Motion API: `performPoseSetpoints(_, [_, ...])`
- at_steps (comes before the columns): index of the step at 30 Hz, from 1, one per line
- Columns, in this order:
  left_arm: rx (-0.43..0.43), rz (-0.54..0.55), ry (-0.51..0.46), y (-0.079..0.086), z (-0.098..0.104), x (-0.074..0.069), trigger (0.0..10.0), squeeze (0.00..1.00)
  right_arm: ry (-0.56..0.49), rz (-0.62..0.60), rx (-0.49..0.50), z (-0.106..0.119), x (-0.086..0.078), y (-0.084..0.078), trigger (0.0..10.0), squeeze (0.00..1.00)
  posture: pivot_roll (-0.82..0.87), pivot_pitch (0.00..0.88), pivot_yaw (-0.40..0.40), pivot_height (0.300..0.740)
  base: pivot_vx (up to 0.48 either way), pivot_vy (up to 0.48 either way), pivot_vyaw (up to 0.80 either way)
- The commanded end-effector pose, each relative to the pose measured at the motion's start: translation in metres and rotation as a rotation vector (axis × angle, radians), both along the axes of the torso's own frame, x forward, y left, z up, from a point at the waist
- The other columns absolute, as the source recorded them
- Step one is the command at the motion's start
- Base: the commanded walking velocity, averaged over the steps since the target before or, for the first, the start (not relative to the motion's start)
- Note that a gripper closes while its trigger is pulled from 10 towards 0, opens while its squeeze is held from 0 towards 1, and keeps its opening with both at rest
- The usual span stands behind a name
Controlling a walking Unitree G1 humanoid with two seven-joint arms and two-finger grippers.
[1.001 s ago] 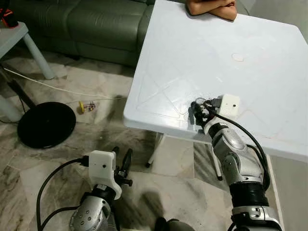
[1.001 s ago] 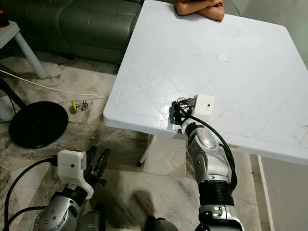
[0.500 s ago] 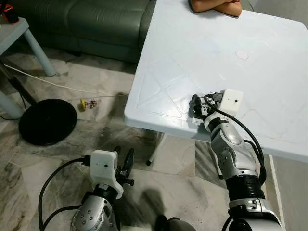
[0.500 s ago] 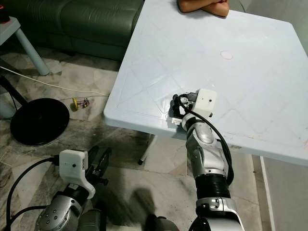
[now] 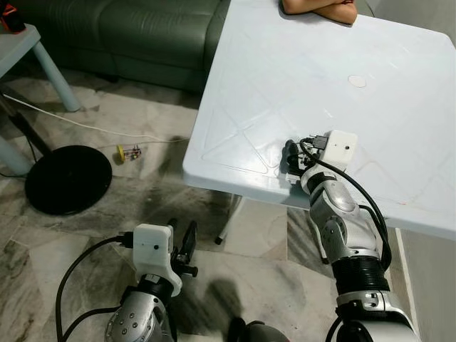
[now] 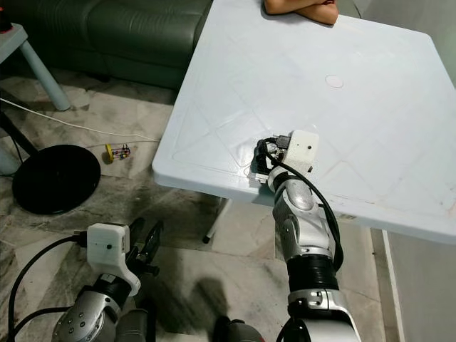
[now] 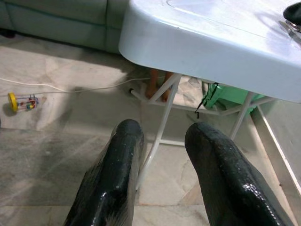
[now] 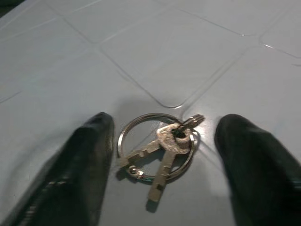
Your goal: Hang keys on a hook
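keys (image 8: 162, 148): two small metal keys on a ring, lying flat on the white table (image 5: 399, 121) near its front edge. right gripper (image 8: 164, 155) open, fingers straddling them; left gripper (image 7: 160, 165) open, idle low. likely light, rigid, slippery; best pinched by the ring.

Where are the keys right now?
The keys lie flat on the white table, near its front edge, between the open fingers of the right gripper.

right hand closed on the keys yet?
No. The right hand is open, its black fingers either side of the silver keys lying on the white table.
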State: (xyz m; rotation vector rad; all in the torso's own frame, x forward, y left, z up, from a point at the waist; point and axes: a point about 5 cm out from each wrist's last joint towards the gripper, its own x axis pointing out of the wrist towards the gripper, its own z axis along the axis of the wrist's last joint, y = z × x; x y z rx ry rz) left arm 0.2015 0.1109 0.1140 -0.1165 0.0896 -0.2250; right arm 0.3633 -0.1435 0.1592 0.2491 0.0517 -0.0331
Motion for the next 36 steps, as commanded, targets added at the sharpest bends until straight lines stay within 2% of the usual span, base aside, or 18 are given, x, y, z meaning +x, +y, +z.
performPoseSetpoints(1, [-0.006, -0.004, -0.003, -0.0029, 0.0014, -0.0034, 10.0, 0.00, 0.077, -0.033, 0.012, -0.0181, -0.0031, -0.0049, 0.0, 0.00, 0.18, 0.265, -0.129, 0.740, 0.000, 0.000, 0.00])
performPoseSetpoints(13, [-0.008, 0.001, -0.002, -0.0045, 0.0010, -0.0035, 10.0, 0.00, 0.084, -0.043, 0.026, -0.0180, -0.0019, 0.0014, 0.0, 0.00, 0.18, 0.269, -0.134, 0.740, 0.000, 0.000, 0.00])
performPoseSetpoints(36, [-0.007, 0.003, 0.001, -0.0060, -0.0002, -0.0054, 10.0, 0.00, 0.035, -0.055, 0.023, -0.0133, 0.0003, 0.0049, 0.0, 0.00, 0.18, 0.259, -0.138, 0.740, 0.000, 0.000, 0.00])
